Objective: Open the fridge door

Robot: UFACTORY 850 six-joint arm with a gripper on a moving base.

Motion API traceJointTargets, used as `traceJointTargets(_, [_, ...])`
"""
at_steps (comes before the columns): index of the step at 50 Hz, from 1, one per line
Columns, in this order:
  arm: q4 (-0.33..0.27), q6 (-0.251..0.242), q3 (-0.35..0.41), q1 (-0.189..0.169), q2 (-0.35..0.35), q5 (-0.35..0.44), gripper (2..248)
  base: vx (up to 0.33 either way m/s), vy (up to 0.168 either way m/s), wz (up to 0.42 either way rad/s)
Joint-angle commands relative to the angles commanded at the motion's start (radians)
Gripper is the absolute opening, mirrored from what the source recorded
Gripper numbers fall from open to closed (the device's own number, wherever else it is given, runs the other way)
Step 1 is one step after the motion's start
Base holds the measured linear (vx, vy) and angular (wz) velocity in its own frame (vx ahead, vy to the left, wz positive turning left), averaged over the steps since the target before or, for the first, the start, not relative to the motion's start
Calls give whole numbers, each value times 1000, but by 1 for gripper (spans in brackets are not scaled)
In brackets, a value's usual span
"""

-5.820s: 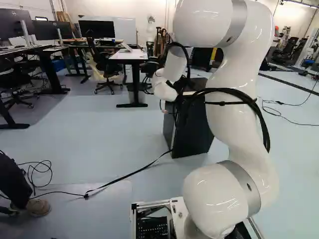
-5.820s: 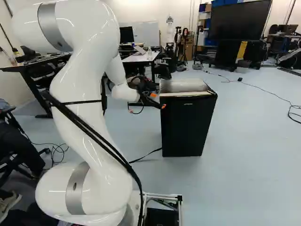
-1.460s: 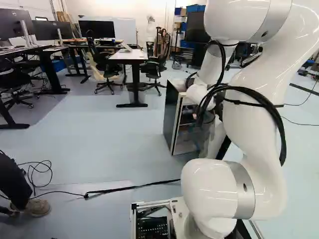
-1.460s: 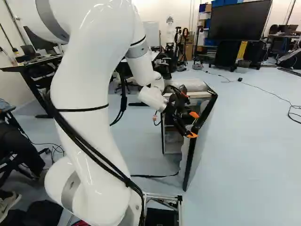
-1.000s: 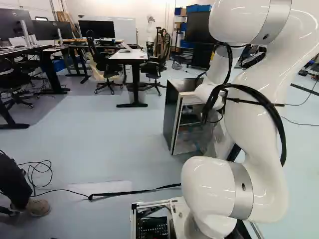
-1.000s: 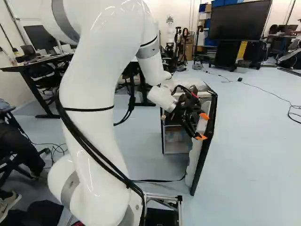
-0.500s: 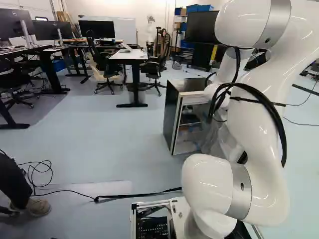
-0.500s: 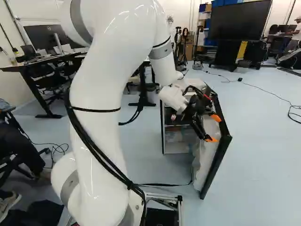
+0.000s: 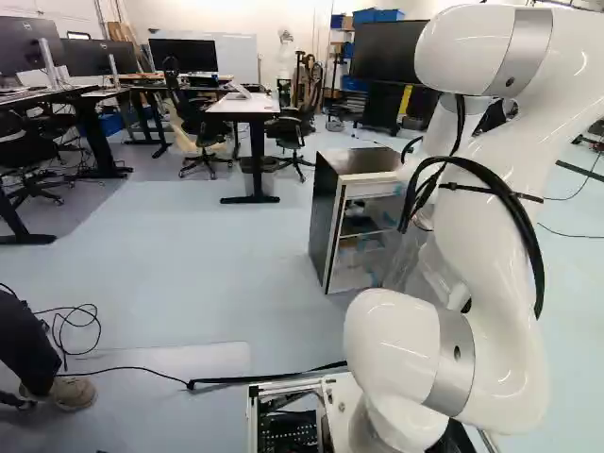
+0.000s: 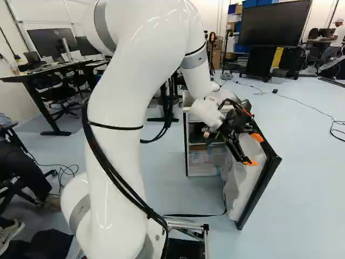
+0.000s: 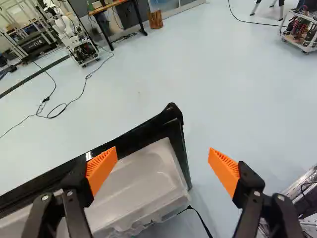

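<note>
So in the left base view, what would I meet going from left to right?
Two dark desktop monitors, then a white-topped table with black legs, then a small dark-sided fridge with its shelves showing, then the big white robot arm.

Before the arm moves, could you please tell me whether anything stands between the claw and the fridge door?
Nothing visible does: the open claw is right by the fridge door, one orange pad before its inner side; contact is unclear.
</note>
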Motion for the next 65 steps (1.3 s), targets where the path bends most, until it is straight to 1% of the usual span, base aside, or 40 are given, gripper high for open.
traceJointTargets(6, [-11, 0, 7, 4, 5, 0, 247, 0, 0, 0])
traceJointTargets(12, [-30, 0, 26, 17, 17, 0, 247, 0, 0, 0])
traceJointTargets(65, [-231, 0, 285, 168, 203, 0, 247, 0, 0, 0])
